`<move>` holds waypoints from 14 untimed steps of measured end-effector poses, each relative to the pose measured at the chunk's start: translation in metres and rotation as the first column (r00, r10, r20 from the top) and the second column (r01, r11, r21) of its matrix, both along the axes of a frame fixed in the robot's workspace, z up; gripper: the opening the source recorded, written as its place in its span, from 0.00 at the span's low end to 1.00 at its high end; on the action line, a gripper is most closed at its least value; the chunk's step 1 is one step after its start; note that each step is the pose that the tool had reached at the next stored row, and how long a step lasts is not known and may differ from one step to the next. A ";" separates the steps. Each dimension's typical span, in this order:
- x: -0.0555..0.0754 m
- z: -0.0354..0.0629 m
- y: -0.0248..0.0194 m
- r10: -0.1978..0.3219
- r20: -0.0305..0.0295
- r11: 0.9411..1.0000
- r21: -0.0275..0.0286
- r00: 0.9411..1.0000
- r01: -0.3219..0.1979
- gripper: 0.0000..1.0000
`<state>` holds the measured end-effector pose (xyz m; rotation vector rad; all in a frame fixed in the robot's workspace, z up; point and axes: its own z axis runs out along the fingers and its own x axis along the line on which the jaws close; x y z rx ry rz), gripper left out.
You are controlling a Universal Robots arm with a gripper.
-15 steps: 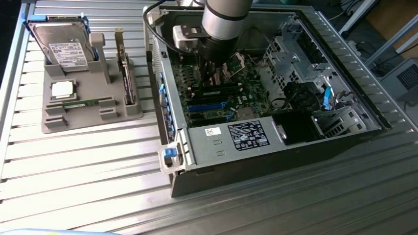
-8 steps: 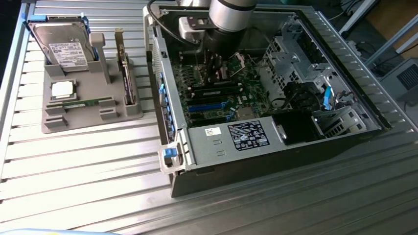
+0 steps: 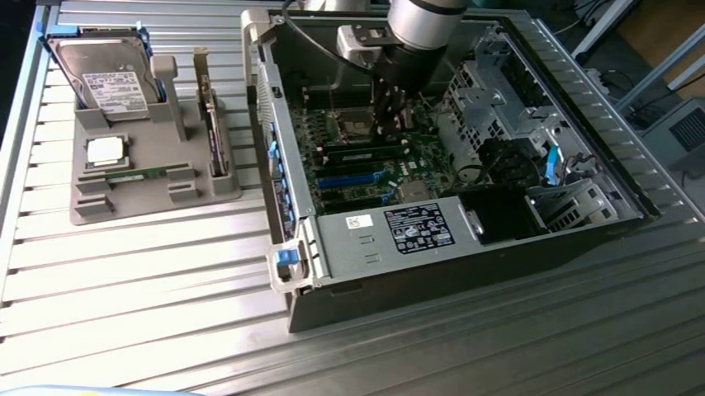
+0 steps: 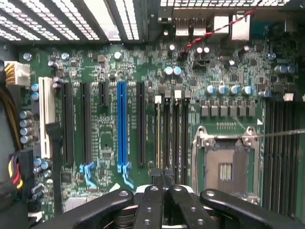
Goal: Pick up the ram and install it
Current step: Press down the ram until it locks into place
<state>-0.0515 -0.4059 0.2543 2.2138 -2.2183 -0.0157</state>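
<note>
My gripper [image 3: 392, 124] is down inside the open computer case [image 3: 289, 206], over the motherboard [image 4: 109, 71]. Its black fingers [image 4: 151, 200] are shut, tips together [image 4: 162, 175] at one end of the row of memory slots [image 4: 175, 136]. A thin ram [image 4: 158, 138] stands edge-on in the slot nearest the long black expansion slot, its yellowish top edge showing. The fingertips are right over that end; I cannot tell whether they touch it. A second green ram [image 3: 141, 175] lies on the grey holder [image 3: 154, 202] at the exterior view's left.
On the holder stand a hard drive [image 3: 108, 82], a square silver processor chip [image 3: 106, 150] and an upright expansion card [image 3: 211, 124]. The empty processor socket [image 4: 225, 167] lies beside the memory slots. Case walls, drive cages [image 3: 496, 91] and cables [image 4: 12, 143] crowd the motherboard.
</note>
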 end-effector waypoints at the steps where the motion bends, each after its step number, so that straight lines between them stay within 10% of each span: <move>1: 0.003 0.0019 0.0000 0.000 0.000 1.000 0.000 1.000 0.000 0.11; 14: 0.025 0.0401 0.0000 0.000 0.000 1.000 0.000 1.000 0.000 0.11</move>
